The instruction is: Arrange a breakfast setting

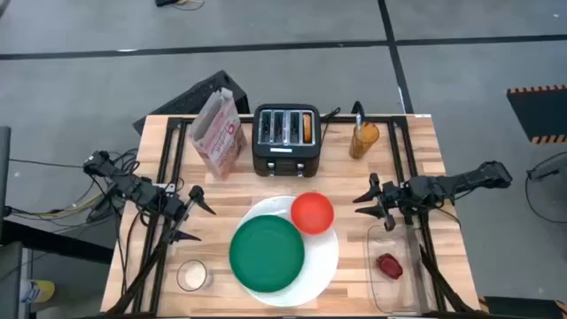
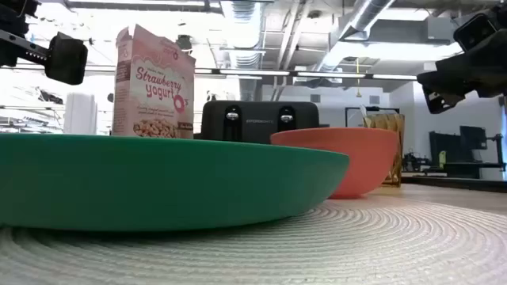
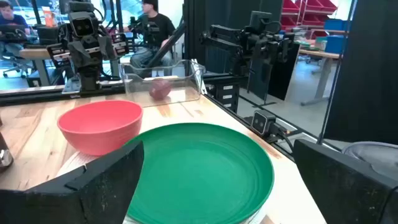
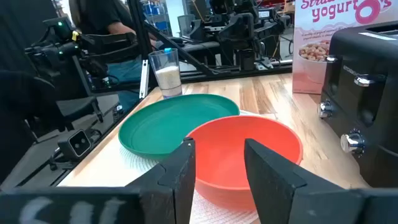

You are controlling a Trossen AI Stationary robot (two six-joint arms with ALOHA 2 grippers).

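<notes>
A green plate [image 1: 267, 252] lies on a large white round plate [image 1: 326, 266], whose surface looks woven in the low view [image 2: 380, 245]. A red bowl [image 1: 312, 213] stands on the white plate's far right part, touching the green plate's rim. A bagel [image 1: 307, 127] sticks up from the black toaster's right slot. A small red food item [image 1: 389, 265] lies in the clear tub [image 1: 394, 292]. A utensil handle [image 1: 358, 112] stands in an amber holder [image 1: 364, 139]. My left gripper [image 1: 197, 220] is open, left of the plates. My right gripper [image 1: 365, 207] is open, right of the bowl.
The black toaster [image 1: 285, 140] and a cereal box [image 1: 219, 133] stand at the far side. A glass [image 1: 191, 275] with pale contents stands near the front left. People show in the room behind in the wrist views.
</notes>
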